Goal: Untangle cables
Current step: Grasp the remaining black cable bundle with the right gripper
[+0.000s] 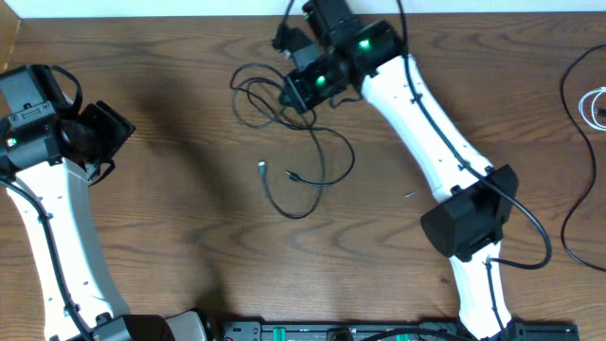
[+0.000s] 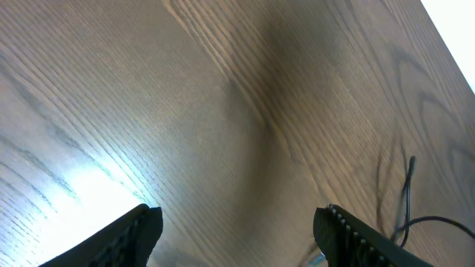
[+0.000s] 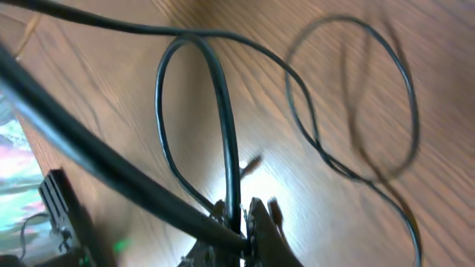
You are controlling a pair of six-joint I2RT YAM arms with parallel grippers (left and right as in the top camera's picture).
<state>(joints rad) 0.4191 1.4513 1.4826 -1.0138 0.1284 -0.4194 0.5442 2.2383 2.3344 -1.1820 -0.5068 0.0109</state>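
Note:
A tangle of thin black cables [image 1: 284, 123] lies on the wooden table at the upper middle, with small plugs [image 1: 262, 169] near its lower left. My right gripper [image 1: 295, 93] is over the tangle's top and is shut on a black cable [image 3: 226, 141], which runs up from the jaws [image 3: 239, 219] in a loop. More loops [image 3: 356, 96] lie on the wood beyond. My left gripper [image 2: 237, 230] is open and empty above bare wood at the far left [image 1: 104, 133]. A bit of black cable [image 2: 407, 200] shows at its right.
A white cable [image 1: 597, 104] and a black cable [image 1: 573, 218] lie at the table's right edge. The table's far edge [image 1: 189, 17] runs along the top. The right arm [image 1: 426, 133] crosses the table's right half.

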